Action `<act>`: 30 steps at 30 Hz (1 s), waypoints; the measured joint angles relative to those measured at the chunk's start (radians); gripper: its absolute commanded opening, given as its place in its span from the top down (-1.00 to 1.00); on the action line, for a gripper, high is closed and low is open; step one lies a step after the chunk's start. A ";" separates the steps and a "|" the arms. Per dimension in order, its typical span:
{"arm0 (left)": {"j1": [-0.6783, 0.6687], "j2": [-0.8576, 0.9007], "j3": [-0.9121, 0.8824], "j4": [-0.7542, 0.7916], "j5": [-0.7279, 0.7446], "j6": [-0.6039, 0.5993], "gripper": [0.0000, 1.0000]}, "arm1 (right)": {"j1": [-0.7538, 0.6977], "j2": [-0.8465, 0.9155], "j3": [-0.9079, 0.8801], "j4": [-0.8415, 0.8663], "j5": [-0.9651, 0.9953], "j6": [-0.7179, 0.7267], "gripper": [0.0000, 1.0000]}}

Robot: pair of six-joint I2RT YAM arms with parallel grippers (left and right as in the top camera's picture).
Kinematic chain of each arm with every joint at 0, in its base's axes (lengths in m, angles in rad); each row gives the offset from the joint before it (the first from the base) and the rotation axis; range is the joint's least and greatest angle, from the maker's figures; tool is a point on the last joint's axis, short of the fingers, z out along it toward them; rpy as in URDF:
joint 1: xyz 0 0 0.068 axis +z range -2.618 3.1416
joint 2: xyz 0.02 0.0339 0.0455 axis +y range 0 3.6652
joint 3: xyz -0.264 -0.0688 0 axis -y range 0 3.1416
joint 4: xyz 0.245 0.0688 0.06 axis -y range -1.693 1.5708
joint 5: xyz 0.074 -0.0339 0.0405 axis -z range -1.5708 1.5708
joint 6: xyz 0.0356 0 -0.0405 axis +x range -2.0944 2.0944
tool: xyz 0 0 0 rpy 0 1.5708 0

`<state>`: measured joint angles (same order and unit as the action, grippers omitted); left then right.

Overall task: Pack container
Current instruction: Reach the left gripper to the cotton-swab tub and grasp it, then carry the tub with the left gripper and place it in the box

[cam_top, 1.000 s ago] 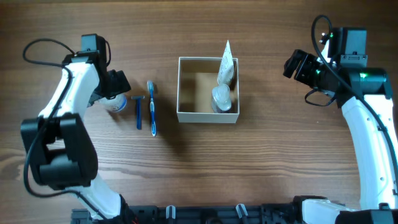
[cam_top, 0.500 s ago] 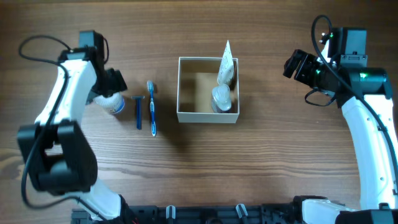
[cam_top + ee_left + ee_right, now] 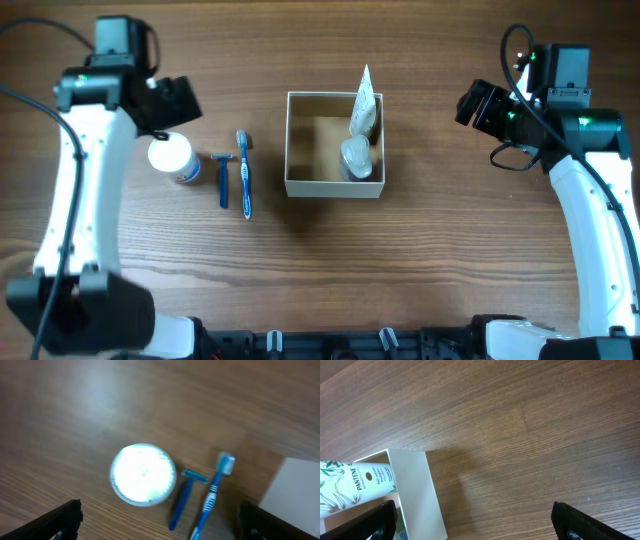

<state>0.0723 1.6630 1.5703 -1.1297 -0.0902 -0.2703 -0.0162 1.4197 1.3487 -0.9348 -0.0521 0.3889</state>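
Observation:
The container [image 3: 334, 187], a square white-walled box with a tan inside, stands mid-table and holds a white and green tube [image 3: 362, 112] leaning on its right wall. A round white-lidded jar [image 3: 171, 157], a blue razor [image 3: 223, 180] and a blue toothbrush [image 3: 244, 176] lie to its left. My left gripper [image 3: 168, 104] is open and empty, above and just behind the jar. The left wrist view shows the jar [image 3: 143, 474], razor [image 3: 184, 498] and toothbrush [image 3: 213, 495] between the spread fingers [image 3: 160, 527]. My right gripper [image 3: 479, 104] is open and empty, far right of the container.
The right wrist view shows the container's right wall [image 3: 415, 491], the tube [image 3: 356, 485] and bare wood between the open fingers [image 3: 477, 525]. The container's corner [image 3: 296, 491] shows at the left wrist view's right edge.
My left gripper has risen and drawn back from over the jar, which now shows fully. The right arm has not moved.

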 measured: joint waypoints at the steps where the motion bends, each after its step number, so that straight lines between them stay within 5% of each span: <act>1: 0.033 0.031 -0.006 0.000 0.023 0.002 -0.99 | 0.000 0.000 0.000 0.000 0.000 0.000 -1.00; 12: 0.110 0.367 -0.042 0.027 0.131 0.026 -0.83 | 0.000 0.000 0.000 0.000 0.000 0.000 -1.00; 18: 0.110 0.368 -0.042 0.031 0.139 0.034 -0.43 | 0.000 0.000 0.000 0.000 0.000 0.000 -0.99; 30: 0.046 0.173 -0.042 -0.027 0.142 0.033 -0.43 | 0.000 0.000 0.000 0.000 0.000 0.000 -1.00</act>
<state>0.1184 1.8359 1.5288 -1.1572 0.0517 -0.2371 -0.0162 1.4197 1.3487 -0.9348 -0.0521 0.3889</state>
